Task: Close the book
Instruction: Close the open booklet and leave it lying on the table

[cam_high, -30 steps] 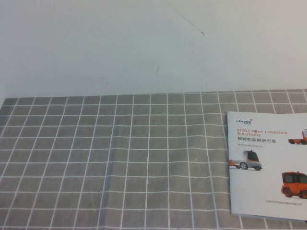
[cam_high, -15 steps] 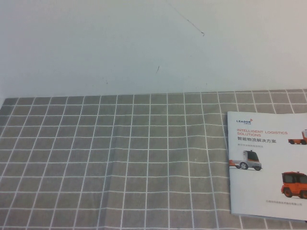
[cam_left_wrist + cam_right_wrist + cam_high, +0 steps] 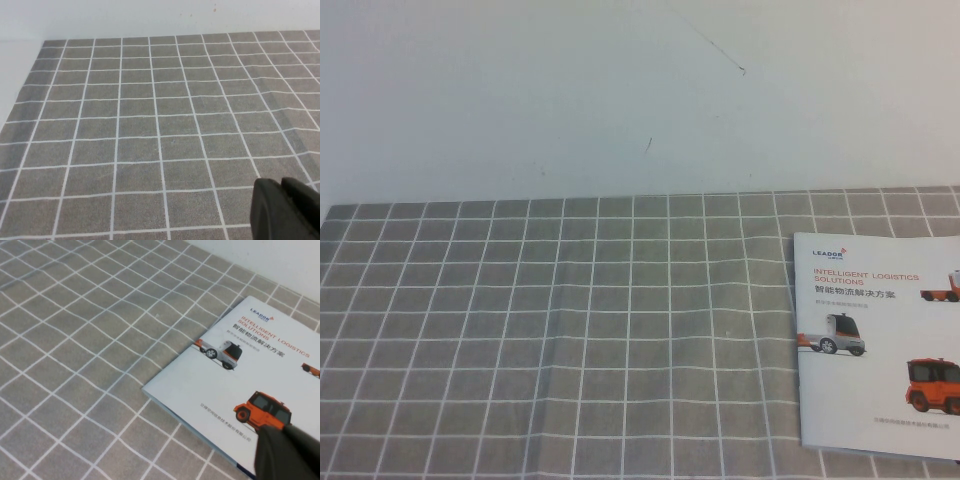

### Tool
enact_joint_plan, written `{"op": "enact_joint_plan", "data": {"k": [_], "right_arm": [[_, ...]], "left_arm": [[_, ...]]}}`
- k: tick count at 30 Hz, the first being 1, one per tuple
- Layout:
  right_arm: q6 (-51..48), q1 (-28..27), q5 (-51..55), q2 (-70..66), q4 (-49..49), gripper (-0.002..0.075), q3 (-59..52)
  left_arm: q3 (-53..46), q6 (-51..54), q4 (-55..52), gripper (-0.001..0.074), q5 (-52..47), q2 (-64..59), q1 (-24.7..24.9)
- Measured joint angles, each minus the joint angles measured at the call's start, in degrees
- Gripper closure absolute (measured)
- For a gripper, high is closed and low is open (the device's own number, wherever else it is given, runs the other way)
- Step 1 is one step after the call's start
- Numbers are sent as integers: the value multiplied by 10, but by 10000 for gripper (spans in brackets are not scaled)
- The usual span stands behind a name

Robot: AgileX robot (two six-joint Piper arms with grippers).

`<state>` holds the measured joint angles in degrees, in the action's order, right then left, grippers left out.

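The book (image 3: 880, 350) lies shut and flat on the right side of the grey checked cloth (image 3: 570, 330). Its white cover faces up, with orange lettering and pictures of small vehicles. Its right edge runs out of the high view. Neither arm shows in the high view. In the right wrist view my right gripper (image 3: 286, 430) hangs over the book's cover (image 3: 235, 370) near the orange vehicle picture, its dark fingers pressed together and holding nothing. In the left wrist view my left gripper (image 3: 281, 183) is above bare cloth (image 3: 150, 125), fingers together and empty.
The cloth covers the table from the left edge to the book, with a faint lengthwise crease (image 3: 555, 330) left of the middle. Behind it is a plain white surface (image 3: 620, 90) with a few thin marks. A white strip (image 3: 15, 75) borders the cloth's left side.
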<state>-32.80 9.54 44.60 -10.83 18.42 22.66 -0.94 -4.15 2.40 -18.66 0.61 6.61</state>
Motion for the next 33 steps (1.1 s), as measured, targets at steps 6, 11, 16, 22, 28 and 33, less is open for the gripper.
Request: {"op": "enact_joint_plan", "data": {"k": [6,11,16,22,28,33], "right_arm": [[1,-23,-63,8,-58,728,-18],[49,-62,-160,47,-91,728,-79],[145,-73,-225,85,-144,728,-162],[248,-74,-254,111,-173,728,-238],[256,-74,-243,115,-176,728,-238],[257,-74,-243,115,-177,728,-238]], "left_arm": [[0,0,0,737,-1,0,0],[0,-2,0,737,-2,0,0],[0,-2,0,737,-2,0,0],[0,-2,0,737,-2,1,0],[0,-2,0,737,-2,1,0],[0,-2,0,737,-2,1,0]]}}
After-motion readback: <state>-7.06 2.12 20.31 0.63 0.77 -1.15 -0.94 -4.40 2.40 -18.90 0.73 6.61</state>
